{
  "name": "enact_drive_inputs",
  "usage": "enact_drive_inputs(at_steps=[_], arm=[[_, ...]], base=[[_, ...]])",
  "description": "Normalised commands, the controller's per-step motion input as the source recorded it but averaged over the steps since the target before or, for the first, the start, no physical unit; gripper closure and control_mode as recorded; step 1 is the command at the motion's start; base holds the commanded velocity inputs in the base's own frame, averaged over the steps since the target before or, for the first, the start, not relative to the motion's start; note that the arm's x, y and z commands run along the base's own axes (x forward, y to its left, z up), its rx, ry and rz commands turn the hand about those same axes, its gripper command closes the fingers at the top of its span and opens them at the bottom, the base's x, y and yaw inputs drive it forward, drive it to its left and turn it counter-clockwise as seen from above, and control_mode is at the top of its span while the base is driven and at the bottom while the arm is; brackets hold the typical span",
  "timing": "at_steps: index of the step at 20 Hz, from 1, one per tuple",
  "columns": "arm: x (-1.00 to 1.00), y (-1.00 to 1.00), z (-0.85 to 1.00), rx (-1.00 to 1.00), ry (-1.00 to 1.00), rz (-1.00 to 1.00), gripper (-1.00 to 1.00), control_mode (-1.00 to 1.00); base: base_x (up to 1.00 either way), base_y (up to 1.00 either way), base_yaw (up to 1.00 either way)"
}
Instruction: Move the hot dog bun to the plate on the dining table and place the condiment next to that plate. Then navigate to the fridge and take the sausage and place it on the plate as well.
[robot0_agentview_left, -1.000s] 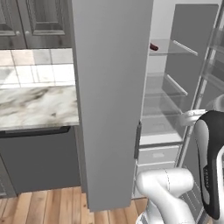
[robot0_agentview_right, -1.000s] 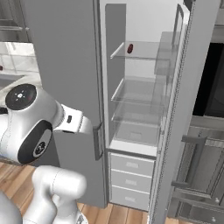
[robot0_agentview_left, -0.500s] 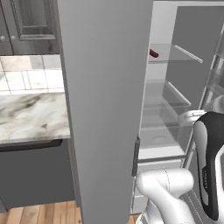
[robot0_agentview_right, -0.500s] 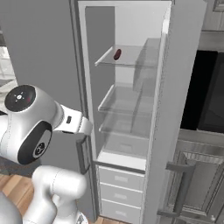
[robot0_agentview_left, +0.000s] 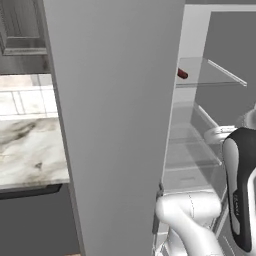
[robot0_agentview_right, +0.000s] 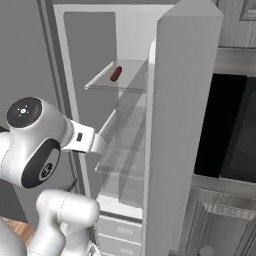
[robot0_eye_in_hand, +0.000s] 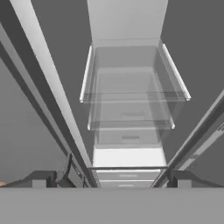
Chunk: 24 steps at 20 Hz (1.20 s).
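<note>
We held fingers (robot0_eye_in_hand: 112, 181) spread, empty | sausage (robot0_agentview_right: 116, 74) sat above them on the fridge (robot0_agentview_right: 181, 125) shelf | risk: clipping glass while reaching up.

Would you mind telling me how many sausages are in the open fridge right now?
1. The sausage lies on the top glass shelf of the fridge. The door partly blocks the interior, so others may be hidden.
</note>
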Motion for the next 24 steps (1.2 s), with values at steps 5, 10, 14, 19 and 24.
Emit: enact_drive_inputs(at_steps=[5, 10, 14, 19, 24], arm=[[0.0, 0.0, 0.0, 0.0, 0.0, 0.0, -1.0, 1.0], [0.0, 0.0, 0.0, 0.0, 0.0, 0.0, -1.0, 1.0], [0.25, -0.18, 0.0, 0.02, 0.0, 0.04, -1.0, -1.0], [0.34, -0.16, 0.04, 0.0, 0.0, 0.02, -1.0, -1.0], [0.03, -0.08, 0.48, -0.04, 0.0, -0.03, -1.0, -1.0]], base=[[0.66, -0.15, 0.01], [0.57, -0.41, 0.06], [0.32, -0.17, 0.03], [0.0, 0.0, 0.0], [0.0, 0.0, 0.0]])
